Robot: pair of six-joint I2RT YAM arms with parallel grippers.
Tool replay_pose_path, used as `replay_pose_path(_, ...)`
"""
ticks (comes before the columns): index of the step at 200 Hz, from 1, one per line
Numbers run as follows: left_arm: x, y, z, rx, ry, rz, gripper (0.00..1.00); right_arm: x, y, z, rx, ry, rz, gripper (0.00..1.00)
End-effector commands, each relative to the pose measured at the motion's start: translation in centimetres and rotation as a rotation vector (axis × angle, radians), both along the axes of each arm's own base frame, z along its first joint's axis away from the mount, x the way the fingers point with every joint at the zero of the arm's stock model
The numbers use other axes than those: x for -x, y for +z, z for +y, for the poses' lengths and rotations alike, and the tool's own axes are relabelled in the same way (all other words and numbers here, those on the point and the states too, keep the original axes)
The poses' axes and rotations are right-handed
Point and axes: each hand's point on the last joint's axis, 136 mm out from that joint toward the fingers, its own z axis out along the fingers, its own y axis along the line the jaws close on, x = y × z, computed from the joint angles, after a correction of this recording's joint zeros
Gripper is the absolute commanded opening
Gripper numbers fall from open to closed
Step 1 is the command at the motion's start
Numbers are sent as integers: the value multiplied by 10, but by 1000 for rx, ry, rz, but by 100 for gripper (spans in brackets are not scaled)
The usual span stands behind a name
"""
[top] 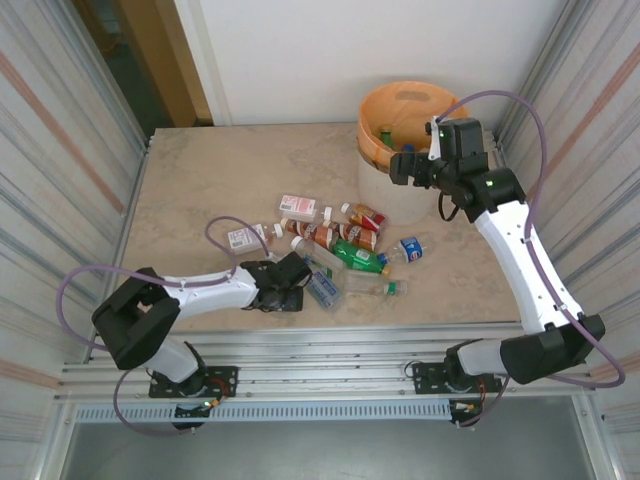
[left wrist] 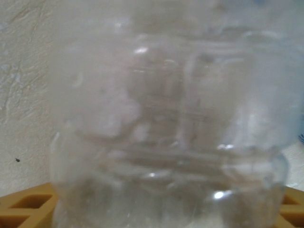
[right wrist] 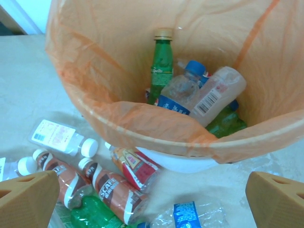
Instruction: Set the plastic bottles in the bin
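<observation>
Nearest: a clear bottle [left wrist: 166, 133], blurred against the lens, spans the left wrist view, with tan fingers [left wrist: 28, 206] at both lower corners.
Around: loose bottles [top: 340, 250] lie heaped at the centre of the top view on the table [top: 200, 180], among them a green-bodied bottle [top: 355, 255] and a pink-labelled bottle [top: 297, 207] at the heap's upper left.
In the way: the heap lies between the left gripper and the bin, and its upper-right edge reaches the bin's foot.
Bin [top: 375, 150]: upper right of the top view, an orange bag [right wrist: 95, 71] folded over its rim.
Inside: an upright green bottle [right wrist: 161, 61], a blue-capped bottle [right wrist: 183, 90] and a barcode bottle [right wrist: 216, 92] (more green plastic shows beneath).
Left gripper [top: 292, 283]: low at the heap's lower left, jaws either side of the clear bottle. I cannot tell whether they press on it.
Right gripper [right wrist: 152, 202]: jaws wide, nothing between them, above the bin's near rim.
</observation>
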Motion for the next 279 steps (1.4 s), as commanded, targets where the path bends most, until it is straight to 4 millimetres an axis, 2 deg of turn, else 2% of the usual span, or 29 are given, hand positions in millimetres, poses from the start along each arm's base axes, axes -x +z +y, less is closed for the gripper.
replay_pose_path(1,5,-10,4,-1,25,31,64,4,11,1,-15,-16,-43,98)
replay_pose_path(41,7,3,12,4,42,8,48,12,17,5,-39,4,-62,98)
replay_pose_path(71,4,37,15,44,37,-73,47,22,21,11,-90,37,-74,98)
replay_pose_path(96,-4,79,9,130,-5,-190,47,31,22,26,-170,102,-70,98)
replay_pose_path(129,-18,145,-9,277,-130,-402,46,45,25,56,-313,249,-56,98)
replay_pose_path(172,-32,232,-51,482,-355,-732,45,60,29,98,-468,448,-23,99)
replay_pose_path(196,-32,268,-76,572,-479,-840,45,69,32,120,-500,539,-11,100)
replay_pose_path(216,-34,285,-93,628,-547,-874,45,80,38,140,-535,633,-7,96)
replay_pose_path(238,-36,293,-109,666,-595,-881,45,89,42,157,-557,702,-5,90)
replay_pose_path(279,-38,304,-126,715,-635,-892,45,89,38,175,-588,752,26,75)
